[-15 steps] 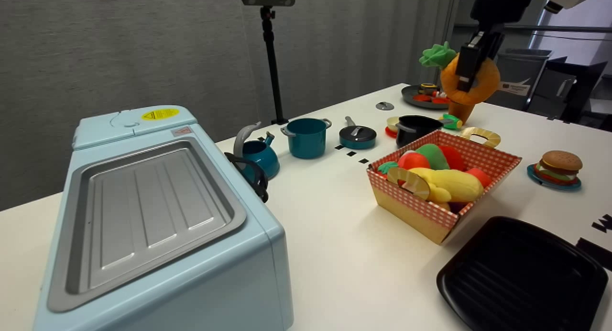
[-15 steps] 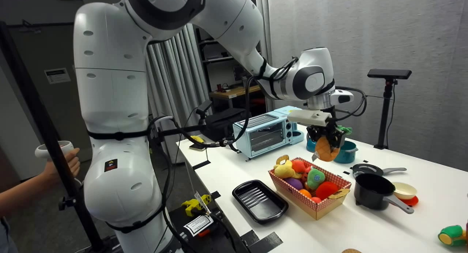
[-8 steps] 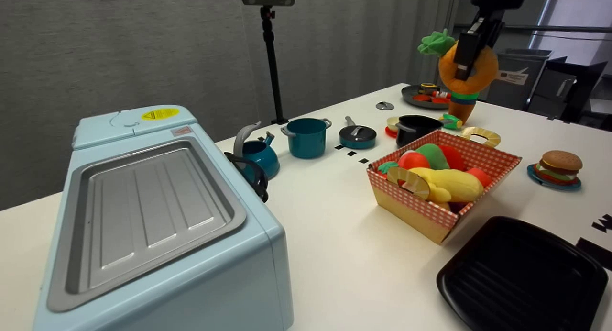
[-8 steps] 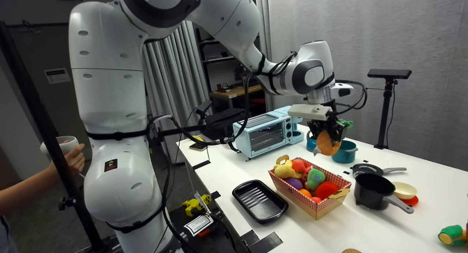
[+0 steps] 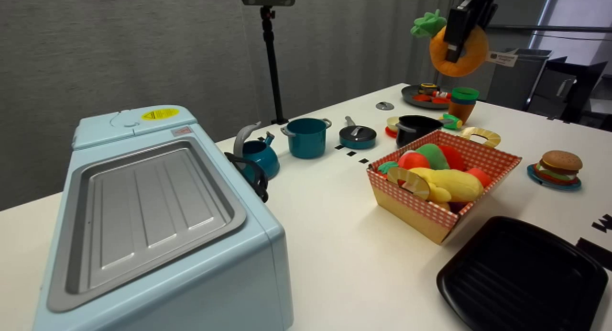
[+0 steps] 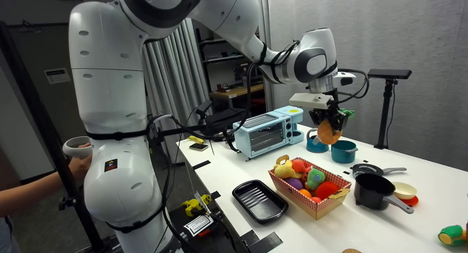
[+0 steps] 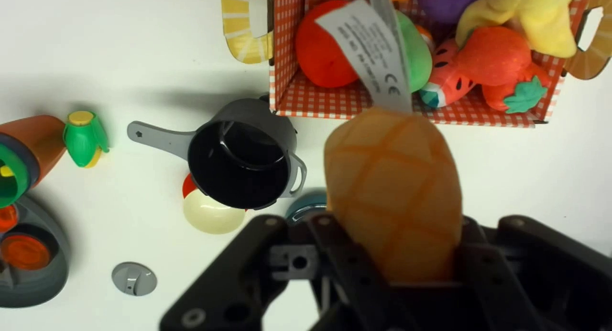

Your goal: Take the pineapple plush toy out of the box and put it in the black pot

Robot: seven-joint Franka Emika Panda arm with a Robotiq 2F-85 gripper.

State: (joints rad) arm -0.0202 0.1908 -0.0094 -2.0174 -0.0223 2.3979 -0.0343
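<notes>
At one edge of the white tabletop [image 5: 330, 216] stands the robot arm [image 6: 109, 92], and near an end edge the pale-blue appliance [image 5: 253, 283]. The box [image 5: 406, 216], checkered in red and white, sits inward from the arm's edge, with the black tray [image 5: 521, 273] lying between. The black pot [image 6: 371, 200] stands just beside the box, toward the edge opposite the arm. The gripper [image 7: 398, 223] is clamped on the pineapple plush toy [image 5: 471, 49] from both sides, holding it well above the tabletop, apart from box and pot. A white label [image 5: 502, 59] sticks out from the toy.
</notes>
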